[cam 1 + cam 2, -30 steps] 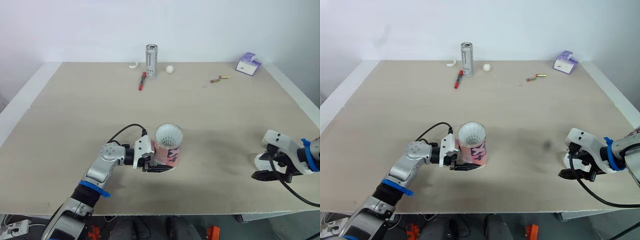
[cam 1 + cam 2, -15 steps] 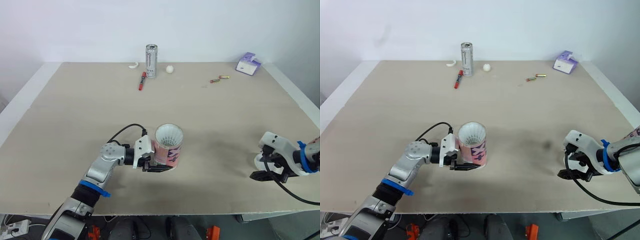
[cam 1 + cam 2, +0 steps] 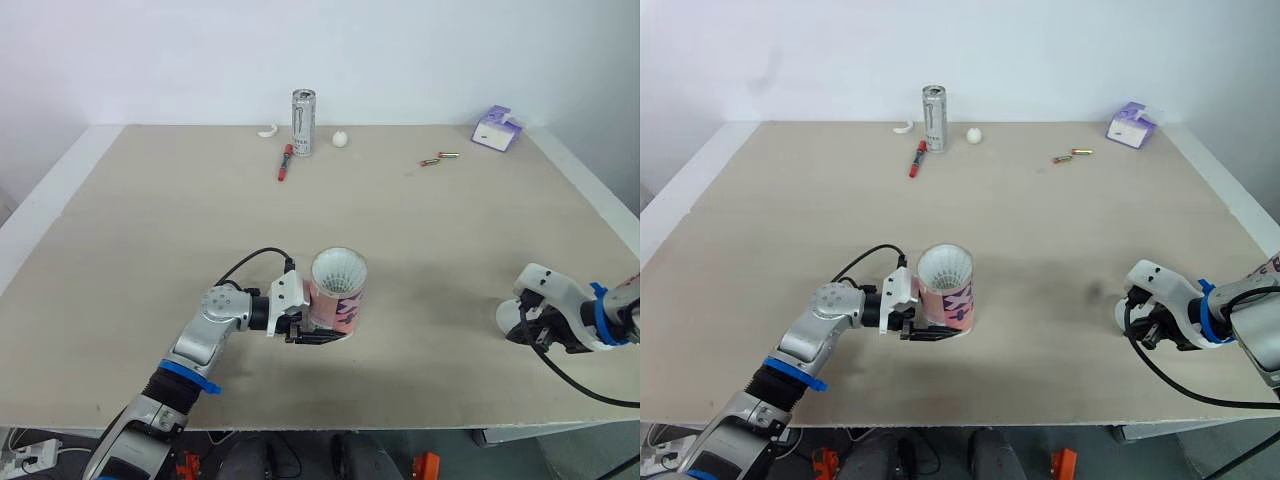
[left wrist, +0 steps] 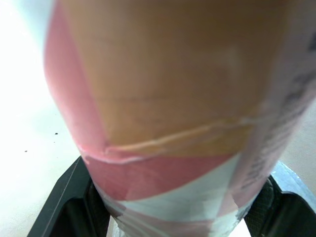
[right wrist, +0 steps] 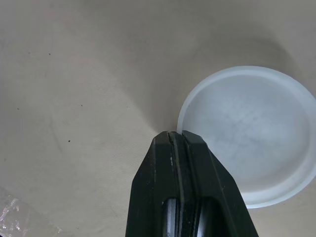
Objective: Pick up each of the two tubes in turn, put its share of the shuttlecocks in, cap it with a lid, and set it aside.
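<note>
A pink and white tube [image 3: 337, 295] stands upright near the table's front middle, with white shuttlecock feathers [image 3: 338, 270] showing in its open top. My left gripper [image 3: 325, 326] is shut on the tube's lower part; the left wrist view shows the tube [image 4: 173, 98] between the black fingers [image 4: 64, 197]. At the front right a translucent white lid [image 5: 247, 133] lies flat on the table. My right gripper [image 5: 175, 134] is shut, its tips at the lid's rim. Whether the rim is pinched I cannot tell.
At the back stand a silver can [image 3: 303, 122], a red marker [image 3: 285, 161], a small white ball [image 3: 341, 139] and a white curved piece [image 3: 267, 130]. Two small red and gold items [image 3: 437, 158] and a purple box [image 3: 498, 127] lie back right. The table's right edge [image 3: 600, 205] is near my right arm.
My right gripper has gone from open to shut and dropped a little at the lid. The left gripper and the tube have not moved.
</note>
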